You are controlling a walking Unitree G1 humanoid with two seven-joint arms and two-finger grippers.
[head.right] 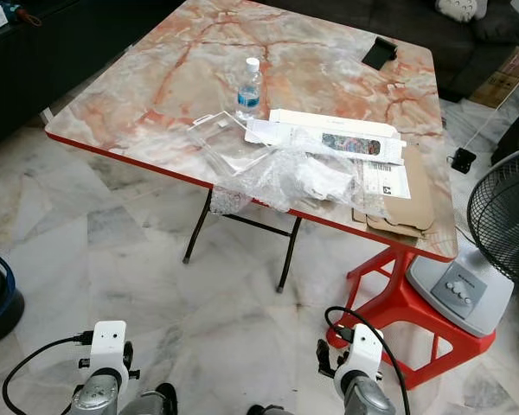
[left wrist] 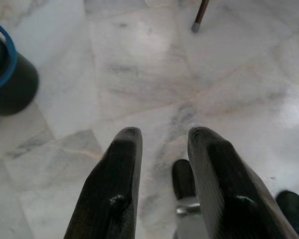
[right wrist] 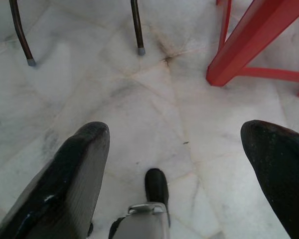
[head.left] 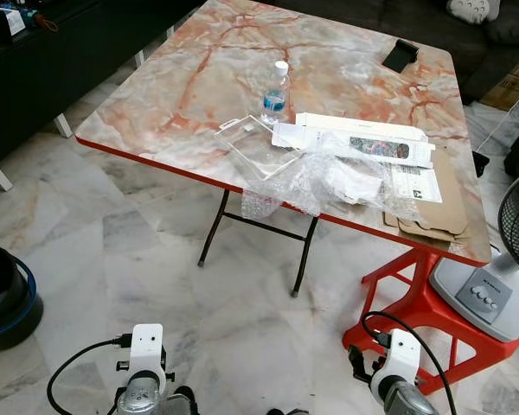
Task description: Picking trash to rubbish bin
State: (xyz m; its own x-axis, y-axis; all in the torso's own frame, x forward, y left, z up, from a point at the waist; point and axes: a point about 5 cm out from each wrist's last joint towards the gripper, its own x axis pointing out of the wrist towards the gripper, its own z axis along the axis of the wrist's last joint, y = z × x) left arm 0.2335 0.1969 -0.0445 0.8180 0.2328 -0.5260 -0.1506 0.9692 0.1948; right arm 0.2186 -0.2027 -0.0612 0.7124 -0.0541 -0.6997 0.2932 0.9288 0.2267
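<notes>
Grippers first: your left gripper [left wrist: 162, 149] hangs low over the marble floor [head.left: 156, 277], its fingers [left wrist: 117, 184] parted by a narrow gap and holding nothing. Your right gripper [right wrist: 174, 144] hangs likewise near the red stool [head.left: 415, 298], its fingers spread wide and empty. Ahead of you stands the table [head.left: 190, 95]. Trash sits along its near right part: a clear tray [head.left: 253, 147], crumpled plastic wrap [head.left: 316, 181] spilling over the near edge, a long white box [head.left: 363, 143], and flat cardboard [head.left: 441, 207] at the right. A water bottle [head.left: 277, 93] stands upright just beyond the tray. The bin [head.left: 4, 298], dark with a blue rim, rests on the floor at your far left, well apart from the table. A fan [head.left: 493, 277] stands at your right.
</notes>
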